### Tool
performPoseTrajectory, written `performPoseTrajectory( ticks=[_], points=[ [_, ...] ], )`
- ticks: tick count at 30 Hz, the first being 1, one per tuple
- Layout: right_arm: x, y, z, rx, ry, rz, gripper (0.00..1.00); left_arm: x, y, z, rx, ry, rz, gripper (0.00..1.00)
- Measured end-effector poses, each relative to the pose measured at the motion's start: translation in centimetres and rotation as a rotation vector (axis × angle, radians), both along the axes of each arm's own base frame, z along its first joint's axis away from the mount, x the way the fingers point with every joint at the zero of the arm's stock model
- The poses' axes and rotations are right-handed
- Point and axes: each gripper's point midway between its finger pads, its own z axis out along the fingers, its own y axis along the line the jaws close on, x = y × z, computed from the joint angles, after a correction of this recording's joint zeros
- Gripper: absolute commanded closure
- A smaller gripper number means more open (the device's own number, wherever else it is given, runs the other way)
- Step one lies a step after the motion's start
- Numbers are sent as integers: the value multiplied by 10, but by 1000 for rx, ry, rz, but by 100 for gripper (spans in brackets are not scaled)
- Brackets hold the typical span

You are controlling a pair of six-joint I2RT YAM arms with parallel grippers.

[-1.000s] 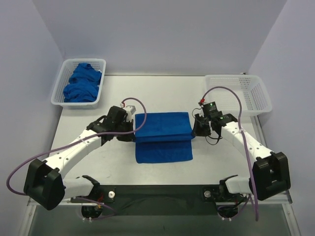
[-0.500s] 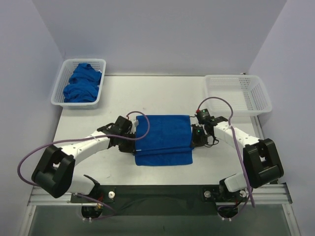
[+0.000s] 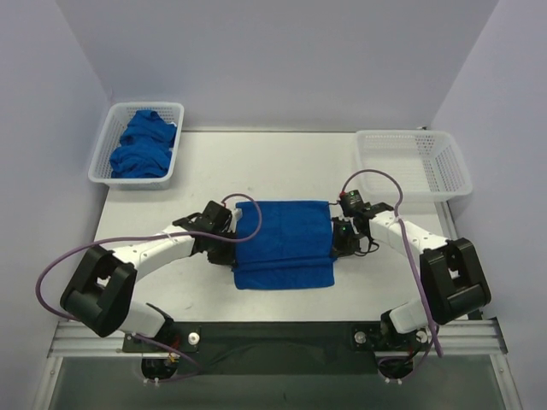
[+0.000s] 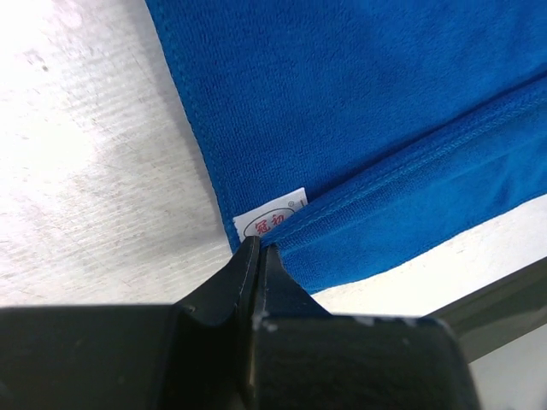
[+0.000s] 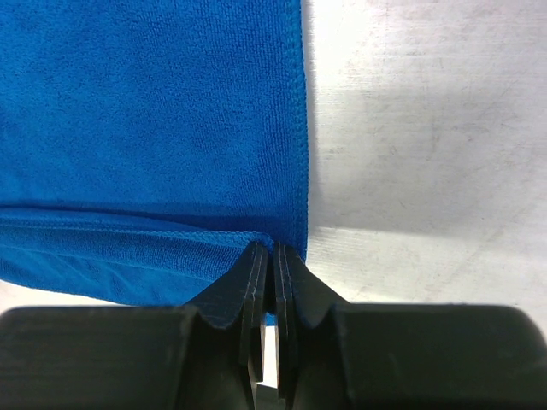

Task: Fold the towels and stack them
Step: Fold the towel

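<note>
While both arms reach low over the table [image 3: 282, 162], 1 blue towel [image 3: 284, 235] lies flat in the middle of it, right between the 2 grippers. It is folded over on itself. The top layer covers the far part, and a strip of the bottom layer sticks out on the near side. The left gripper [image 3: 232, 248] is at the left edge of the blue towel. Its 2 black fingers [image 4: 239, 273] are pressed tight together, and they pinch the hem of the top layer just beside a small white tag [image 4: 272, 215] with red marks on it. The right gripper [image 3: 336, 243] is at the right edge. Its fingers [image 5: 295, 282] are squeezed together too, and they nip the corner of the top layer where the hem turns. At the far left corner of the table sits a white mesh basket [image 3: 104, 154], and more blue towels [image 3: 144, 147] lie bunched up inside it. Another white mesh basket [image 3: 402, 133] sits at the far right corner, well apart from the folded towel.
</note>
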Motion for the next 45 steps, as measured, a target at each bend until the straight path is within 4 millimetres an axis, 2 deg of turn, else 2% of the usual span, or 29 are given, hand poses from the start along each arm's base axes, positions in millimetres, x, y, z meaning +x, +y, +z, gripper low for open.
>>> performPoseTrajectory(
  ticks=[4,10,13,16,19,22,30,33,34,37,38,39,40,41,45],
  points=[
    [2,-1,8,-1,-32,-3,100,9,-2,16,-4,-39,2,100],
    [11,-1,53,32,-162,-10,100,30,-7,75,-54,-193,4,100],
    [13,-1,72,51,-215,-13,100,31,-7,97,-80,-243,6,100],
    [8,-2,81,62,-232,-14,100,25,-4,106,-92,-254,5,100],
    [3,1,83,69,-227,-12,100,21,-2,107,-92,-245,2,100],
    [-8,2,72,64,-189,-12,100,14,-1,98,-88,-214,-5,100],
    [-39,2,24,29,-31,-15,99,-17,5,37,-42,-24,-23,99],
    [-50,1,6,16,31,-15,81,-25,5,19,-36,28,-26,85],
    [-52,1,2,11,41,-15,78,-27,4,16,-34,36,-30,72],
    [-59,-2,-5,-6,65,-11,61,-34,5,11,-31,52,-30,59],
    [-62,-3,-6,-8,68,-3,57,-35,5,11,-33,53,-30,48],
    [-64,-3,-7,-8,71,3,54,-38,6,10,-37,54,-32,44],
    [-67,-3,-8,-5,73,10,53,-43,6,10,-46,60,-31,40],
    [-71,-2,-7,1,72,21,53,-47,6,11,-58,62,-32,30],
    [-81,4,5,56,40,50,53,-64,2,23,-133,53,-41,20]
  ],
)
